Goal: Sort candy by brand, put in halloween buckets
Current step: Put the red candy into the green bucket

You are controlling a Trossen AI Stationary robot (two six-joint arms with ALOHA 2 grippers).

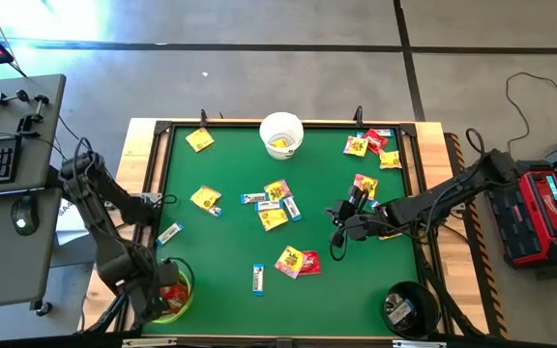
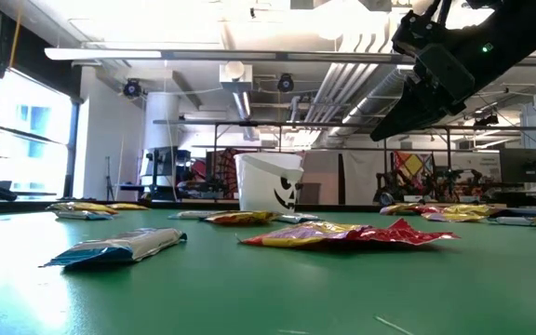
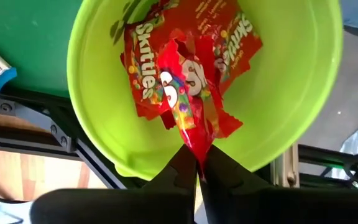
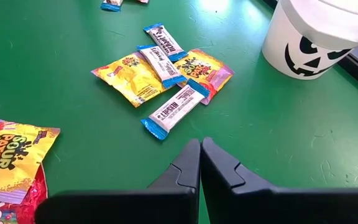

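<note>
Left wrist view shows the left gripper [image 3: 197, 173] pinching a red Skittles packet [image 3: 188, 115] over the lime green bucket [image 3: 291, 106]; the right gripper [image 4: 201, 155], fingers together and empty, hovers above the table's scattered candy [image 4: 166, 74].

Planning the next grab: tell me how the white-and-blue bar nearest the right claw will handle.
The white-and-blue bar is probably light and fairly stiff: it lies flat and straight. Its glossy wrapper may slip. Lying low on the green table, it would likely slide when pushed rather than roll.
</note>
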